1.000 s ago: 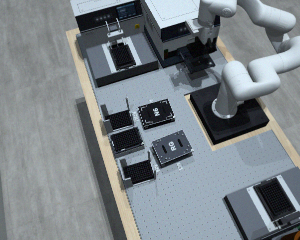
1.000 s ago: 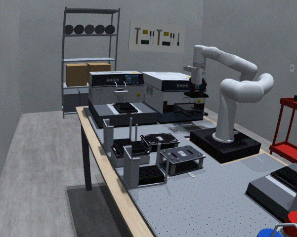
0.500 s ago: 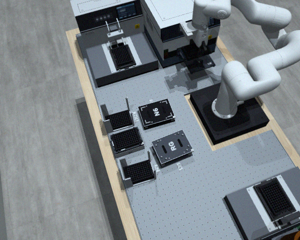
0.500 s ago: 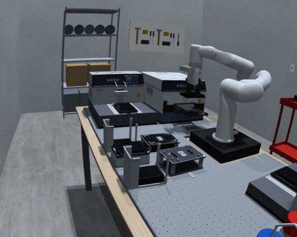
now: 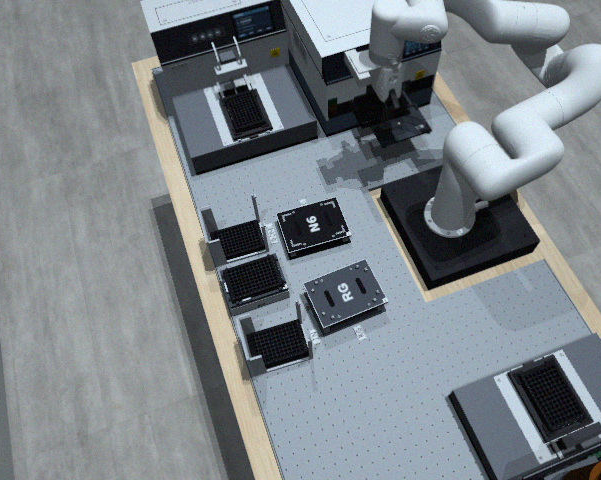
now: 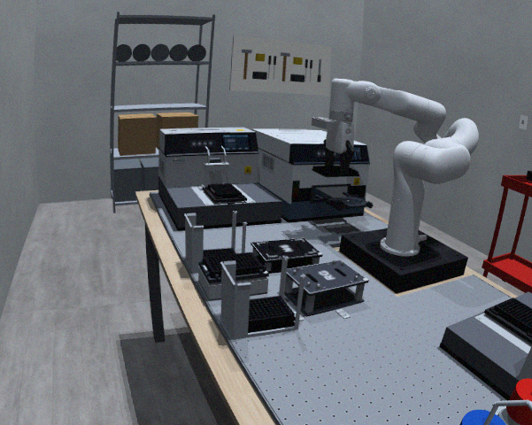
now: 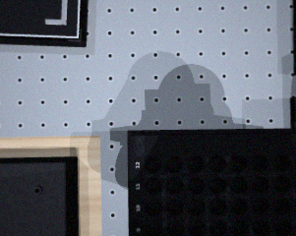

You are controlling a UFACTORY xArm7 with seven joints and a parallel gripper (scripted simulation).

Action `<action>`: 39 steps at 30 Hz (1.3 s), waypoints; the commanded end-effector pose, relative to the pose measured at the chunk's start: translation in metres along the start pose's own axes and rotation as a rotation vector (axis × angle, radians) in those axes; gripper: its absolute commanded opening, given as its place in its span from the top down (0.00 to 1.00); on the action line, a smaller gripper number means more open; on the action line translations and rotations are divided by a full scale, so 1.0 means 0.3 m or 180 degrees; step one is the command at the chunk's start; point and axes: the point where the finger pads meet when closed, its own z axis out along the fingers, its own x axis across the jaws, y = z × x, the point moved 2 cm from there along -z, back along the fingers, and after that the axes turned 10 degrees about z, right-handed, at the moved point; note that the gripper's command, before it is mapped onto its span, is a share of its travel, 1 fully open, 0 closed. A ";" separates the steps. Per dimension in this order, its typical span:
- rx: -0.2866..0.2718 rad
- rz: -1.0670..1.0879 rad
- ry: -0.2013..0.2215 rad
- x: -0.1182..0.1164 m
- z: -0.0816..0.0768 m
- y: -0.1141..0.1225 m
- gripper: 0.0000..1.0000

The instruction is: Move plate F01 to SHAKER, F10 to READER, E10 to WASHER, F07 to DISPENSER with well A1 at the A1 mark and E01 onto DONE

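My gripper (image 5: 385, 103) (image 6: 336, 166) is shut on a black well plate (image 5: 366, 111) (image 6: 350, 173) (image 7: 211, 182) and holds it level in the air above the pulled-out tray (image 5: 411, 128) (image 6: 341, 198) of the right-hand back instrument. That tray looks bare. In the wrist view the held plate fills the lower right, with column numbers along its left edge; the fingers themselves are hidden there. Its label cannot be read. Another black plate (image 5: 246, 111) (image 6: 224, 192) sits on the left back instrument. A third plate (image 5: 551, 397) (image 6: 517, 315) sits on the instrument at the front right.
At the deck's left edge stand two deep racks (image 5: 241, 238) (image 5: 277, 342) with a plate on a low station (image 5: 253, 279) between them. Nests N6 (image 5: 313, 224) (image 6: 286, 249) and RG (image 5: 346, 295) (image 6: 325, 276) are bare. The arm's black base (image 5: 460, 242) stands to the right.
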 end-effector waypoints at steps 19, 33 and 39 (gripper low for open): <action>0.0004 0.0024 0.0007 -0.080 -0.003 -0.213 1.00; 0.0005 0.0044 0.0006 -0.127 -0.003 -0.335 1.00; 0.0005 0.0044 0.0006 -0.151 -0.003 -0.397 1.00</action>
